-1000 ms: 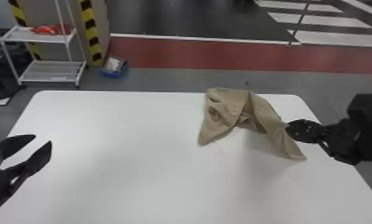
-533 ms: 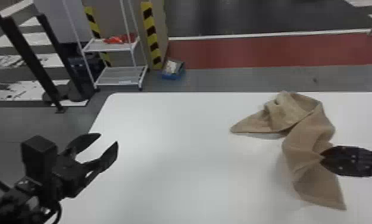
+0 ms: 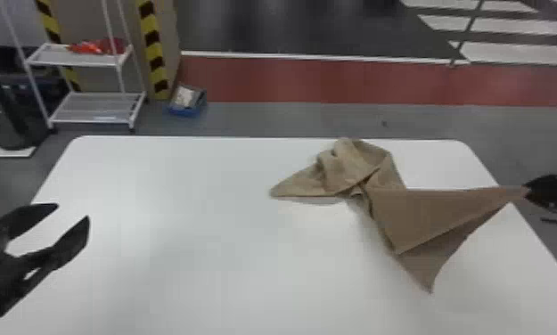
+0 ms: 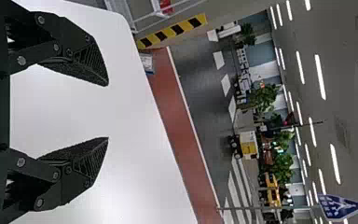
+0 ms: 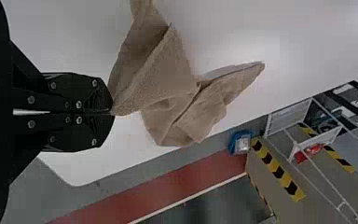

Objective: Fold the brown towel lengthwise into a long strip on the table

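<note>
Shows as a plain brown towel (image 3: 424, 214), matte and faintly nubby, drawn to a narrow point between the tips of the right fingers (image 3: 551, 181). Stretches fairly taut from that pinch toward the side of the left fingers (image 3: 74, 240), with a diagonal fold across the broad span. Droops to a loose corner nearer the robot than the right fingers, perhaps just touching the table (image 3: 179, 267). Bunches into a crumpled, twisted heap inward of the right fingers, by the table's far edge. Tapers beyond the heap to a flatter corner pointing toward the left fingers' side, well apart from them.
</note>
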You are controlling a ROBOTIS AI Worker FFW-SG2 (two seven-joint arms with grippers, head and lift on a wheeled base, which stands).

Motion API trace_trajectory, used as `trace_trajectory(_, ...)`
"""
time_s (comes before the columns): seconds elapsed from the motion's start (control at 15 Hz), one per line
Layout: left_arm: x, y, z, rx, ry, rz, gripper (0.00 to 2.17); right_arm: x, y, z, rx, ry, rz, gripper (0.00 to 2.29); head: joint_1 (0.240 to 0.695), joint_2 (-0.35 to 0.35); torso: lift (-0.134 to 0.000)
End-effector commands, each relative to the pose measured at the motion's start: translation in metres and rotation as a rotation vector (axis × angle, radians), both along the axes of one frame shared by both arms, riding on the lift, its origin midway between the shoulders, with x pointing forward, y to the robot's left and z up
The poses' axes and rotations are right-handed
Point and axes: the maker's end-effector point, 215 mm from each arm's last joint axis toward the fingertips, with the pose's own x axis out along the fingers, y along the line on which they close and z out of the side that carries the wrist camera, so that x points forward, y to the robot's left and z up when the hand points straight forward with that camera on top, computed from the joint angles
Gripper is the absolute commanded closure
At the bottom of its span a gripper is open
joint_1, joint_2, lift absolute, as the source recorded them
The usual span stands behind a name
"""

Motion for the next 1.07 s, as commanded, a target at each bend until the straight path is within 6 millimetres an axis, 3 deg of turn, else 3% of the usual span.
trace_trajectory(0.0,-0.001,0.003,0.001,0.001,0.000,0.001,0.55,0.019,-0.062,0.037,-0.046,-0.055,-0.077,1.92,0.695,-0.138,-0.093)
trace_trajectory(0.13,-0.002,0.002,0.001,0.002,0.001,-0.001,0.55,0.035,-0.102,0.064,-0.091,-0.081,-0.140,1.92,0.695,-0.212,-0.093)
trace_trajectory(0.2,-0.003,0.002,0.000,0.000,0.003,-0.003,0.55,0.037,-0.119,0.067,-0.135,-0.072,-0.180,1.92,0.695,-0.231,-0.093)
trace_trajectory(0.27,-0.003,0.000,-0.001,-0.002,0.005,-0.007,0.55,0.035,-0.119,0.051,-0.180,-0.032,-0.180,1.92,0.695,-0.252,-0.093)
trace_trajectory(0.4,-0.002,-0.003,-0.005,-0.007,0.012,-0.010,0.55,0.027,-0.096,0.007,-0.205,0.046,-0.135,1.91,0.695,-0.290,-0.093)
trace_trajectory(0.6,-0.002,-0.006,-0.005,-0.005,0.014,-0.014,0.55,0.014,-0.073,-0.035,-0.228,0.120,-0.088,1.91,0.695,-0.274,-0.093)
trace_trajectory(0.8,-0.005,0.001,-0.012,0.003,0.027,-0.005,0.55,-0.017,-0.081,-0.080,-0.298,0.230,-0.097,1.84,0.695,-0.258,-0.093)
trace_trajectory(0.87,-0.005,0.002,-0.015,0.004,0.033,-0.003,0.55,-0.024,-0.084,-0.087,-0.297,0.248,-0.107,1.74,0.695,-0.260,-0.093)
trace_trajectory(0.93,-0.004,0.001,-0.015,0.005,0.028,-0.008,0.55,-0.031,-0.091,-0.091,-0.280,0.264,-0.140,1.22,0.695,-0.263,-0.093)
trace_trajectory(1.0,-0.003,-0.001,-0.017,0.003,0.029,-0.012,0.55,-0.034,-0.096,-0.093,-0.263,0.274,-0.170,0.55,0.695,-0.272,-0.093)
